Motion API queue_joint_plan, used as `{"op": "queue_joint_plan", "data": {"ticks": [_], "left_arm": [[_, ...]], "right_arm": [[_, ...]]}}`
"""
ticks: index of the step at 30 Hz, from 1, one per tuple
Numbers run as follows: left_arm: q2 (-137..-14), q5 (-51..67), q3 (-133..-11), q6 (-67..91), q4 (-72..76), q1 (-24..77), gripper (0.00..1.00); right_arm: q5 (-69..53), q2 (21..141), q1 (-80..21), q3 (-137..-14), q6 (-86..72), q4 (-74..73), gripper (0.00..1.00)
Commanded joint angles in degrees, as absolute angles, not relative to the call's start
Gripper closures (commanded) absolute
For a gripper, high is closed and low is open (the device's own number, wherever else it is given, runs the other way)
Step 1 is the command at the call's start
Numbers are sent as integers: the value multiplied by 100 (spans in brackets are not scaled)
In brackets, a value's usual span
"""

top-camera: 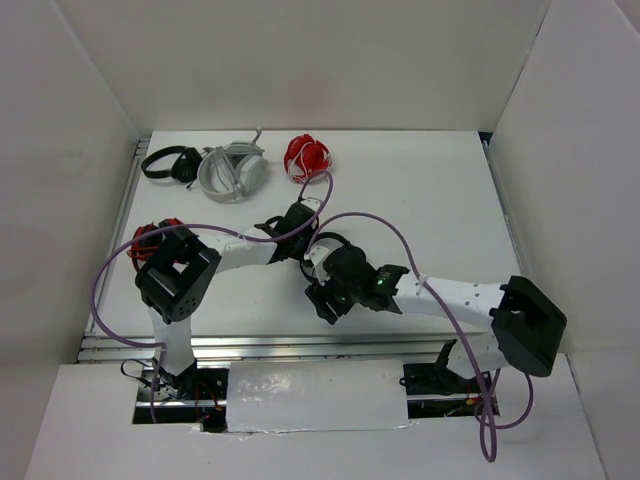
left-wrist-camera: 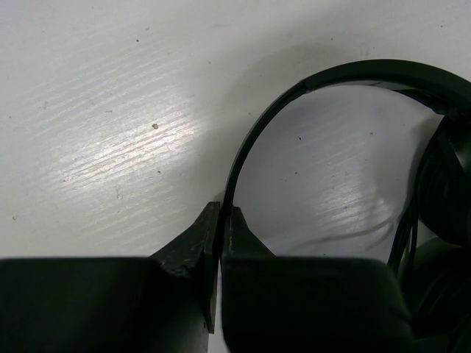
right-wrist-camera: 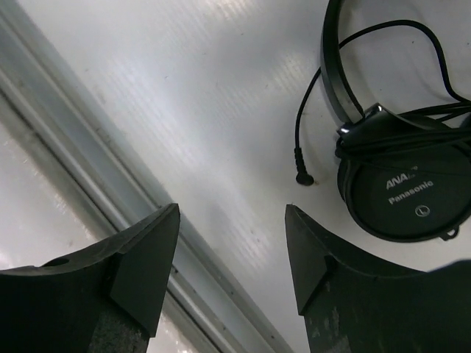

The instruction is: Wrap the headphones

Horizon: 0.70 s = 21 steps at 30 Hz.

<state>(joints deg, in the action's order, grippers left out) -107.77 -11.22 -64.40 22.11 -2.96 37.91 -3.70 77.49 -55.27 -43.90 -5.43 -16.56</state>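
Note:
The small black headphones (top-camera: 333, 241) lie at the table's middle between my two grippers. My left gripper (top-camera: 303, 238) is shut on the thin headband (left-wrist-camera: 294, 95); in the left wrist view the band runs straight into the closed left gripper (left-wrist-camera: 223, 213). In the right wrist view one earcup (right-wrist-camera: 405, 191), marked ANA Panasonic, lies flat with cable looped over it. The loose cable's plug (right-wrist-camera: 303, 176) rests on the table. My right gripper (right-wrist-camera: 232, 213) is open and empty, just near of the earcup, and also shows in the top view (top-camera: 325, 298).
At the back left lie another black pair (top-camera: 170, 163), larger grey-white headphones (top-camera: 232, 172) and a red wound bundle (top-camera: 307, 157). A red item (top-camera: 150, 235) sits by the left arm. The metal rail (right-wrist-camera: 81, 147) of the table's near edge runs under the right gripper.

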Motion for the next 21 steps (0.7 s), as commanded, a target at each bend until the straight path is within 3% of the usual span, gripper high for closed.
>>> {"op": "queue_joint_plan", "data": {"ticks": [1, 11, 16, 21], "left_arm": [[-10758, -1354, -6469, 2399, -212, 3735, 100], [-10626, -1301, -6407, 2373, -185, 3735, 100], [-10608, -1301, -6407, 2355, -193, 3735, 100], [-10591, -1327, -6442, 2338, -211, 3735, 100]], "right_arm": [[386, 7971, -5564, -4333, -888, -941, 33], [764, 8516, -5379, -4298, -1054, -633, 35], [624, 8824, -5352, -4386, -1028, -571, 44], [607, 9035, -5335, -4386, -1134, -659, 60]]}}
